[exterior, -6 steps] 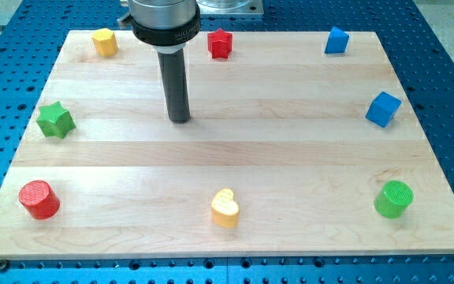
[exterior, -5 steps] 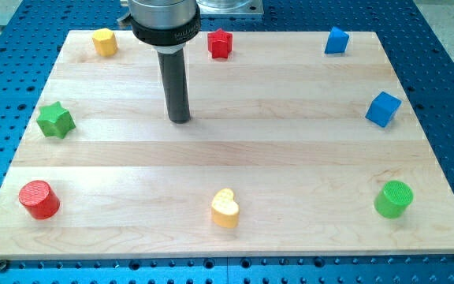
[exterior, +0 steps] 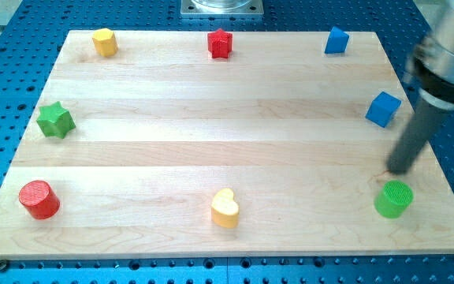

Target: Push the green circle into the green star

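The green circle (exterior: 392, 199) stands near the board's bottom right corner. The green star (exterior: 55, 120) sits at the view's left edge of the board, far from it. My tip (exterior: 400, 170) is just above the green circle in the view, slightly to its right, with a small gap between them. The rod is blurred and slants up to the view's right.
A blue cube (exterior: 383, 109) is above my tip at the right edge. A blue block (exterior: 336, 39), a red star (exterior: 221, 42) and a yellow block (exterior: 105, 41) line the top. A yellow heart (exterior: 225, 209) and a red circle (exterior: 39, 199) sit along the bottom.
My tip has swept from the board's upper middle left across to the lower right, ending just above the green circle. No block has moved.
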